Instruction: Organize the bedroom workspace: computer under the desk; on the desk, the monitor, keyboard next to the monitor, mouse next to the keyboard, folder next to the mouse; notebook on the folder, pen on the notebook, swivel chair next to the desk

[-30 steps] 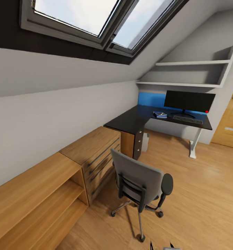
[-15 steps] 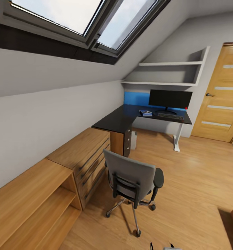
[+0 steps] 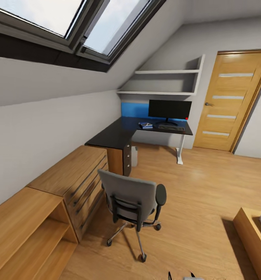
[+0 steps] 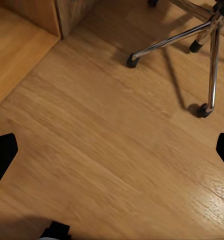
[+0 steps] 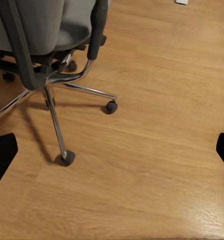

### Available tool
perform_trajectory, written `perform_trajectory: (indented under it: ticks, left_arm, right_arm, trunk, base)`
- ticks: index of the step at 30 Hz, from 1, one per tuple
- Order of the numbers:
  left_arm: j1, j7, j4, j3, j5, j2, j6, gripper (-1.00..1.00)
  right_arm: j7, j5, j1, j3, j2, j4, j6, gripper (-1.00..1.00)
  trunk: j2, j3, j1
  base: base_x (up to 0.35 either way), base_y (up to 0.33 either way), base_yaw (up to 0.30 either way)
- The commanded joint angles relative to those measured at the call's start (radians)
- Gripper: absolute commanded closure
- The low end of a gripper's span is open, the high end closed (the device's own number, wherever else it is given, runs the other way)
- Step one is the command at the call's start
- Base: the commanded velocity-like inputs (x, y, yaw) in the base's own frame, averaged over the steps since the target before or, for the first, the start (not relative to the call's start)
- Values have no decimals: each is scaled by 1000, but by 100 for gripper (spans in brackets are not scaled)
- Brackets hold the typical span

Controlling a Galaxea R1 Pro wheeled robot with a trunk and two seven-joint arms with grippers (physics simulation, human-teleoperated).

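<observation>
I read no legible text anywhere. One swivel chair (image 3: 133, 202) mid-floor, well apart from the desk (image 3: 119, 134). One monitor (image 3: 169, 110), keyboard (image 3: 171, 127) and folder (image 3: 145, 125) on top; mouse and pen too small to resolve. Left gripper (image 4: 112, 150) and right gripper (image 5: 112, 150) both spread wide, holding nothing

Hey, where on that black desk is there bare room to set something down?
The desk's near wing, running from the drawers toward the corner, looks bare. The far wing is crowded: monitor, keyboard and blue folder sit close together there.
</observation>
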Motion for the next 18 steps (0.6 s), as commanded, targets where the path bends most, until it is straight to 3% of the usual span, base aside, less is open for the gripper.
perform_trajectory:
  ticks: [1, 18]
  left_arm:
    - [0, 9, 0, -8, 6, 1, -4, -100]
    - [0, 6, 0, -8, 6, 2, -3, -100]
  right_arm:
    - [-9, 0, -1, 9, 0, 0, 0, -100]
    - [-9, 0, -1, 10, 1, 0, 0, -100]
  trunk:
    - [-1, -2, 0]
    - [-1, -2, 0]
  base:
    - [0, 0, -300]
    - [0, 0, -300]
